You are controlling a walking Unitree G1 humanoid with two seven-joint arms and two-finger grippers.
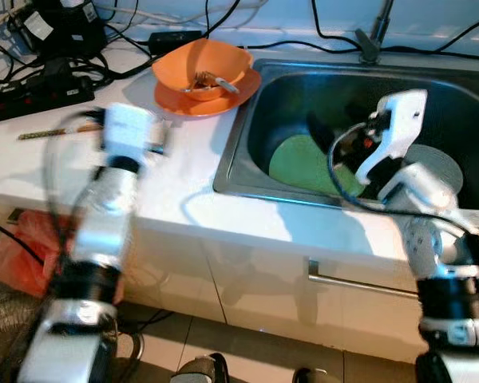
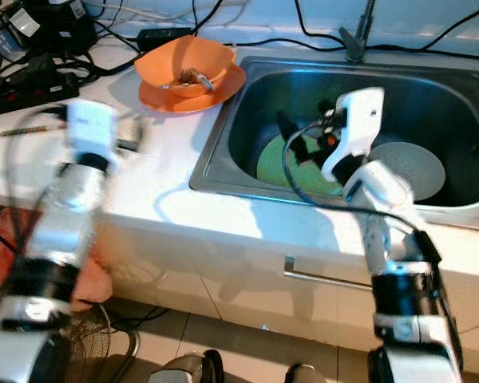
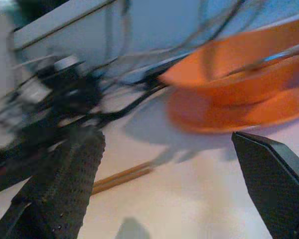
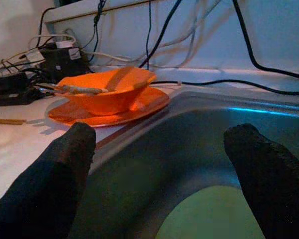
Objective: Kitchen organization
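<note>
An orange bowl (image 1: 201,68) holding a utensil stands on an orange plate (image 1: 211,102) on the white counter, just left of the steel sink (image 1: 231,171). In the sink lie a green plate (image 1: 299,163) and a grey plate (image 1: 441,163). My right gripper (image 4: 162,137) is held open above the sink over the green plate, with nothing between its fingers. Blurred by motion, my left gripper (image 3: 164,149) is open low over the counter, short of the orange bowl (image 3: 239,74). A pair of chopsticks (image 1: 52,132) lies on the counter to its left.
A black power strip (image 1: 32,92) and tangled cables crowd the counter's back left. The faucet base (image 1: 369,48) stands behind the sink. On the floor at the left are a red bag (image 1: 20,247) and a fan (image 1: 0,335).
</note>
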